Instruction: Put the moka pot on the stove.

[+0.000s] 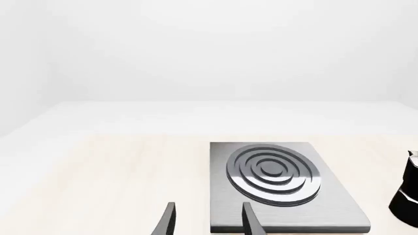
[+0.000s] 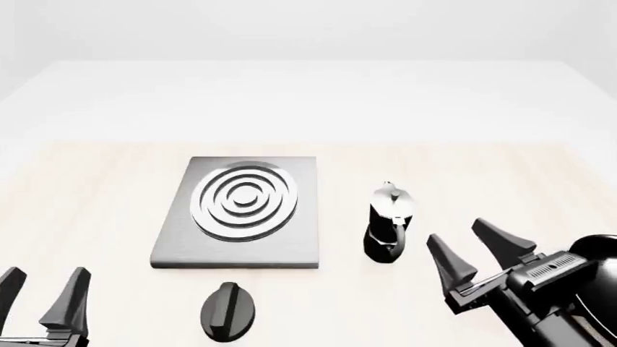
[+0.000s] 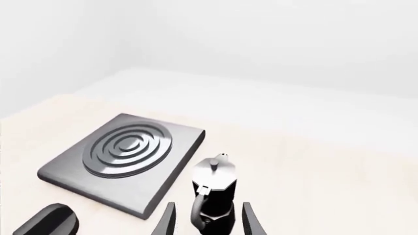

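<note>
The moka pot (image 2: 389, 224), black with a shiny silver lid, stands upright on the pale wood table just right of the stove (image 2: 289, 249), a flat grey plate with silver rings. My right gripper (image 2: 453, 231) is open, a little to the pot's right and nearer the front edge, not touching it. In the right wrist view the moka pot (image 3: 214, 188) stands just ahead of the right gripper (image 3: 209, 204), lined up with its gap, beside the stove (image 3: 183, 147). My left gripper (image 2: 39, 293) is open and empty at the front left. Ahead of the left gripper (image 1: 209, 215) lies the stove (image 1: 326, 210).
A black oval knob (image 2: 230, 311) lies on the table in front of the stove, and the same knob (image 3: 46, 223) shows in the right wrist view. The moka pot (image 1: 408, 196) peeks in at the edge of the left wrist view. White floor surrounds the table.
</note>
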